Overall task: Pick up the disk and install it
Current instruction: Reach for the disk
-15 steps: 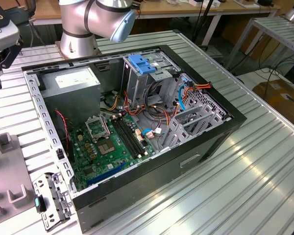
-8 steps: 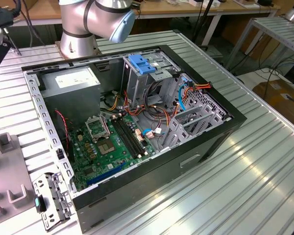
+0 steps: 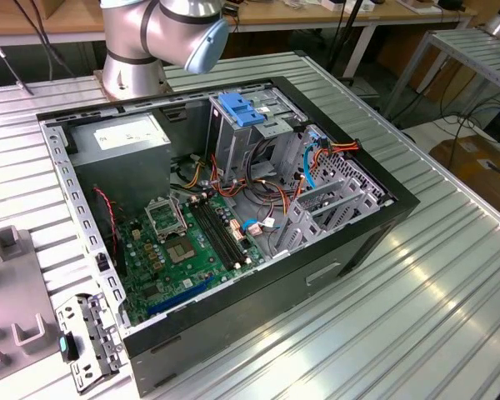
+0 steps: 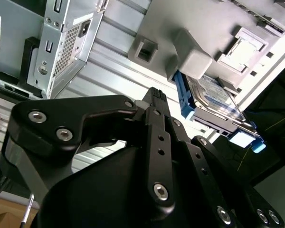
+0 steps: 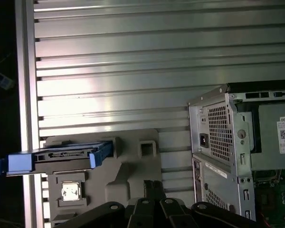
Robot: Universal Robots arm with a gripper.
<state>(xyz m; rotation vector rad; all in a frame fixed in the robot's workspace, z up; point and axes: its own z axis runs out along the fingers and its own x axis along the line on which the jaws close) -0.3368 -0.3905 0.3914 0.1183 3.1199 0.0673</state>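
Gripper [image 5: 151, 186] closed on nothing, clear of the disk [image 5: 61, 157] that stands in the grey holder [image 5: 133, 166]

The exterior view's edge cuts off the arm [image 3: 162, 33]. In the second wrist view a grey holder [image 4: 194, 58] hides part of the disk [image 4: 213, 92]. The first wrist view crops the computer case [image 5: 228, 142].

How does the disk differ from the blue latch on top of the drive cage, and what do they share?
The disk rests in a grey holder outside the computer case; the blue latch sits atop the drive cage inside it. The disk is blue only along its edges; the latch is blue all over. Both show blue plastic.
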